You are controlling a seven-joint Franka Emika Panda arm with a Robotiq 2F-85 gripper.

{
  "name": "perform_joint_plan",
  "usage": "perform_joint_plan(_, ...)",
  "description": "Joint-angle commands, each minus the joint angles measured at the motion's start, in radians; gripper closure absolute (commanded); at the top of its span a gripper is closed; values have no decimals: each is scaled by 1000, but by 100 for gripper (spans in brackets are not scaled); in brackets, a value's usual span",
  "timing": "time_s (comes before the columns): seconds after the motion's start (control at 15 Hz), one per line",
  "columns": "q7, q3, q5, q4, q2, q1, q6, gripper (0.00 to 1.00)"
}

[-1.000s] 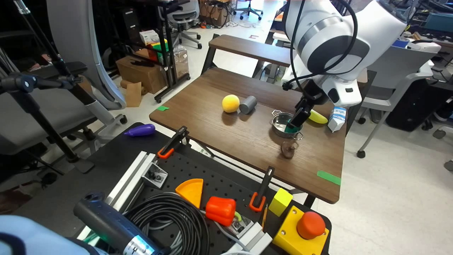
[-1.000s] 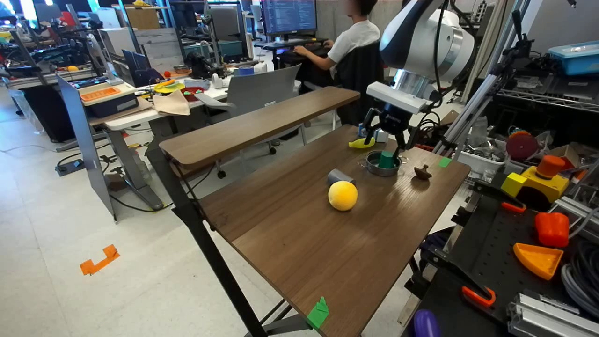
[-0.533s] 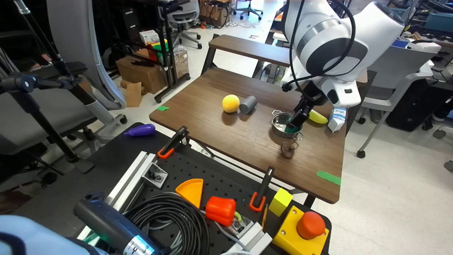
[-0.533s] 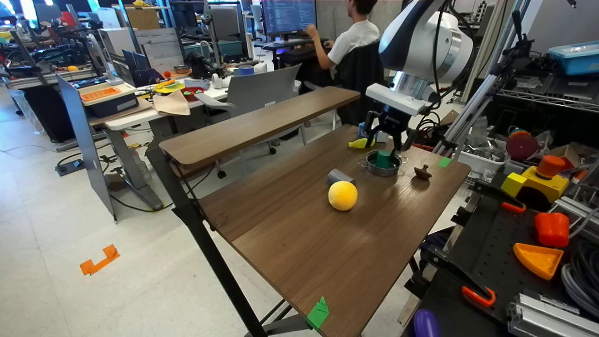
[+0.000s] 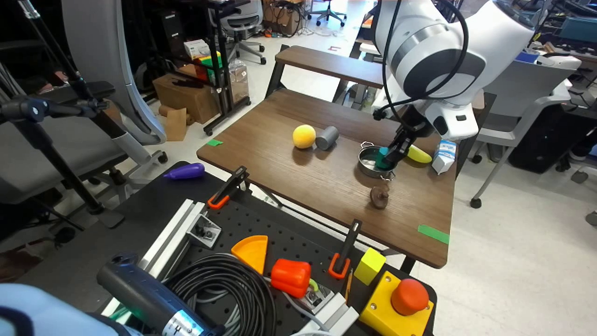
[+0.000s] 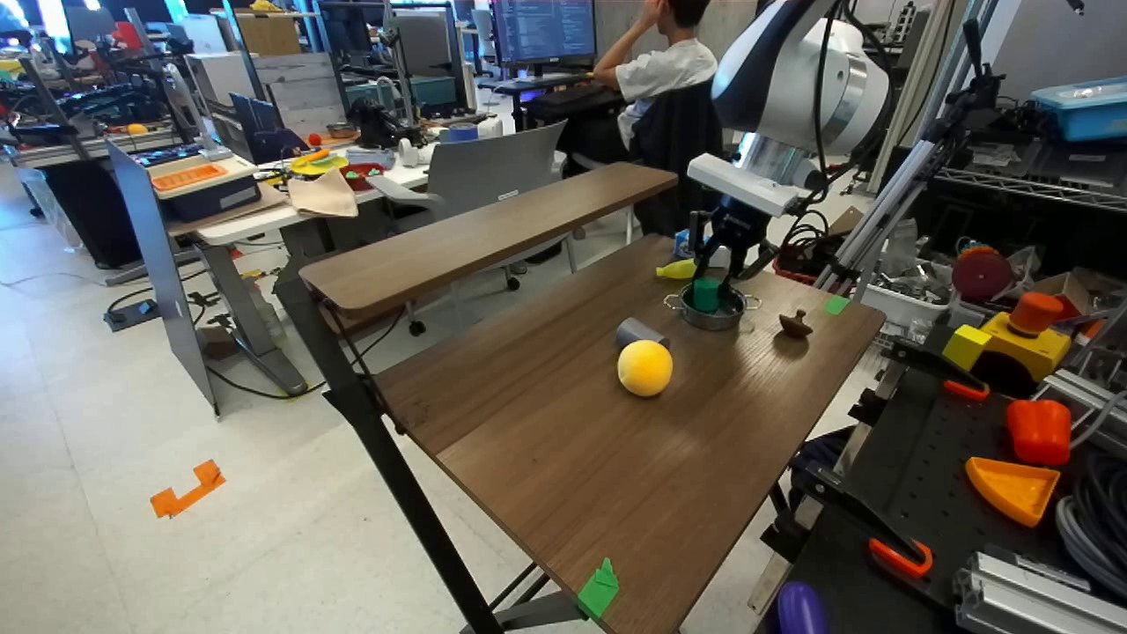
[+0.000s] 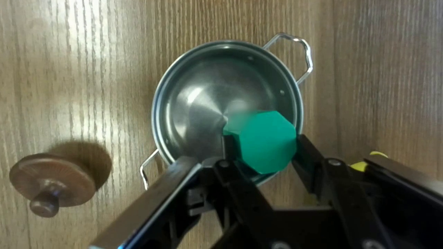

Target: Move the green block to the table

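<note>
The green block (image 7: 268,141) is gripped inside the silver pot (image 7: 197,76), near one side of the pot's wall. My gripper (image 7: 264,141) is shut on it, a black finger pressed to either side. Its flat many-sided top faces the wrist camera. In both exterior views the block (image 6: 706,295) pokes above the pot's rim; whether its base touches the pot floor is hidden. The pot stands on the brown wooden table (image 5: 326,186).
A brown lid with a knob (image 7: 52,183) lies beside the pot. A yellow banana (image 6: 676,269) and a milk carton (image 5: 444,156) are close behind the gripper. Further along the table sit a grey cylinder (image 5: 327,137) and a yellow ball (image 5: 304,136). A raised shelf (image 6: 493,238) runs along one edge.
The jaws have come together on the green block. Block and pot have shifted slightly, the pot has turned a little, and more of the block shows above the rim.
</note>
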Motion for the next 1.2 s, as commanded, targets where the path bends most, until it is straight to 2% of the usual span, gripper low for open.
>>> perform_joint_plan(0.0,-6,15,24,0,-7,-5,10,81)
perform_joint_plan(0.33,-24,15,-5,-88,-116,28,0,81)
perform_joint_plan(0.67,-40,10,-51,-215,-288,88,-11,81)
perform_joint_plan(0.87,-22,12,-124,-272,-356,129,-36,81)
perform_joint_plan(1.13,-8,20,-232,-328,-375,167,-82,81)
